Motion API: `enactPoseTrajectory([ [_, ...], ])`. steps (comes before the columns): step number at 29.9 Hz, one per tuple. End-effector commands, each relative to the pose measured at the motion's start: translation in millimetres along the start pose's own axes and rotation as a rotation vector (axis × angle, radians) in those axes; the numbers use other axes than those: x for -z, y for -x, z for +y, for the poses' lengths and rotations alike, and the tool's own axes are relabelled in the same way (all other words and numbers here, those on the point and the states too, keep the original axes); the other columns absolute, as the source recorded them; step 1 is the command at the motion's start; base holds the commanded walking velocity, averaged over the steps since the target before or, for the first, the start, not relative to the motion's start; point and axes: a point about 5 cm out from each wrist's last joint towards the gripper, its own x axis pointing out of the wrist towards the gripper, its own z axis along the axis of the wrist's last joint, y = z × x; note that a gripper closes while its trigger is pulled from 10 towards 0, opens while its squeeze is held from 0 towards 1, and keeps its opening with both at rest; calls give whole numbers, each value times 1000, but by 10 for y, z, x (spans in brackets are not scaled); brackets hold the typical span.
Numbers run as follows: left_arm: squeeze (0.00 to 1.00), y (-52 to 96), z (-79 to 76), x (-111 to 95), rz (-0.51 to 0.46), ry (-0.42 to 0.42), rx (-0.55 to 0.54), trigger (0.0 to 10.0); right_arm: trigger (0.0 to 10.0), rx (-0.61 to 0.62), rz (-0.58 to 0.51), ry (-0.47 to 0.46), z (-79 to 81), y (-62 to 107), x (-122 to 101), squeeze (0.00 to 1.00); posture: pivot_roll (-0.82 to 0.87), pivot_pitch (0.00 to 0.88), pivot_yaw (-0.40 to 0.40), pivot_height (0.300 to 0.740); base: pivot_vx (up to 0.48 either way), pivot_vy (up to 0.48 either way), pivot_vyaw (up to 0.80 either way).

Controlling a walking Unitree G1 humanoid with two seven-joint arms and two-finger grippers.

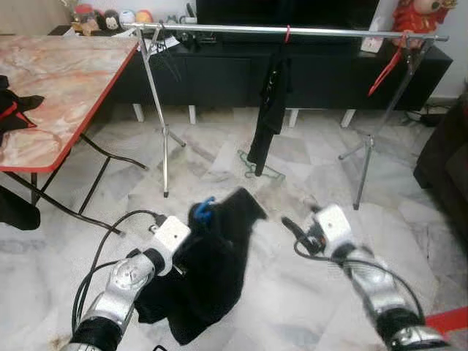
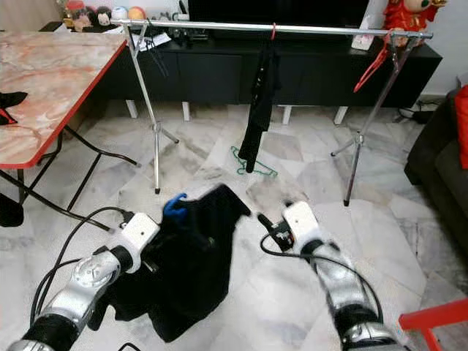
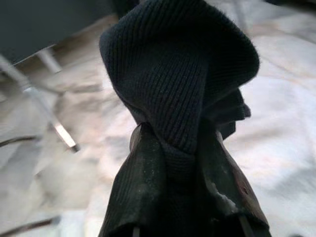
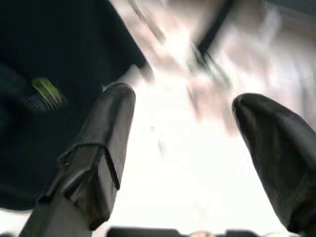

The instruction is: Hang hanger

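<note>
The left claw (image 1: 196,219) is clenched on a black garment (image 1: 208,270), which hangs from it over the marble floor (image 1: 292,292); a blue hanger (image 1: 204,210) shows at the garment's top, just beside the claw. In the left wrist view the knitted cloth (image 3: 182,89) bulges up between the fingers (image 3: 143,187). The right claw (image 1: 291,225) hovers near the garment with its two fingers (image 4: 98,148) spread and nothing between them. Ahead stands a metal clothes rail (image 1: 292,31), carrying another black garment (image 1: 269,110) on a red hanger (image 1: 287,33) near its middle and a second red hanger (image 1: 386,69) at its right end. A green hanger (image 1: 257,167) lies on the floor under the rail. A red-edged worktop (image 1: 58,80) stands to the left.
</note>
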Motion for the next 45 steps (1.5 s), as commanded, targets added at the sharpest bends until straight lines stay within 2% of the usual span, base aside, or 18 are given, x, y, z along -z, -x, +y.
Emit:
enactPoseTrajectory([
  [1,0,20,53,-26,-37,22,-64,10000,10000,97,84,-90,-20,53,184,0,-71,18,-41,740,0,0,0],
  [2,0,59,82,1,-33,47,-92,10000,10000,147,167,-162,45,124,391,0,-66,15,-39,740,0,0,0],
  [5,0,103,131,28,-28,31,-150,10000,10000,180,237,-191,109,197,561,0,-61,9,-37,740,0,0,0],
  [7,0,167,173,44,-32,30,-187,10000,10000,228,316,-251,160,286,736,0,-54,0,-36,740,0,0,0],
  [9,0,233,196,45,-46,31,-201,10000,10000,296,383,-370,196,382,894,0,-47,0,-36,740,0,0,0],
  [10,0,233,196,45,-46,31,-201,10000,10000,296,383,-370,196,382,894,0,-47,0,-36,740,0,0,0],
  [11,0,297,211,41,-61,60,-213,10000,10000,368,441,-461,217,484,1034,0,-37,0,-37,740,0,0,0],
  [13,0,319,216,37,-68,76,-219,10000,10000,388,461,-465,220,519,1075,0,-32,0,-38,740,0,0,0],
  [15,0,361,227,19,-85,99,-254,10000,10000,442,493,-511,249,606,1176,0,-34,0,-38,740,0,0,0],
  [18,0,365,225,14,-86,104,-265,10000,10000,439,495,-503,267,617,1190,0,-41,0,-34,740,160,0,0],
  [24,0,278,142,-29,-84,108,-231,10000,10000,424,529,-510,335,666,1258,0,-56,0,-26,740,480,0,0],
  [34,0,300,133,0,-70,117,-235,10000,10000,393,548,-487,381,689,1291,0,-51,0,-30,740,480,0,0],
  [41,0,326,132,60,-44,126,-257,10000,10000,326,569,-433,447,706,1320,0,-52,0,-34,740,480,0,0],
  [45,0,352,174,93,-30,133,-284,10000,10000,305,583,-423,479,731,1349,0,-49,0,-35,740,480,0,672],
])
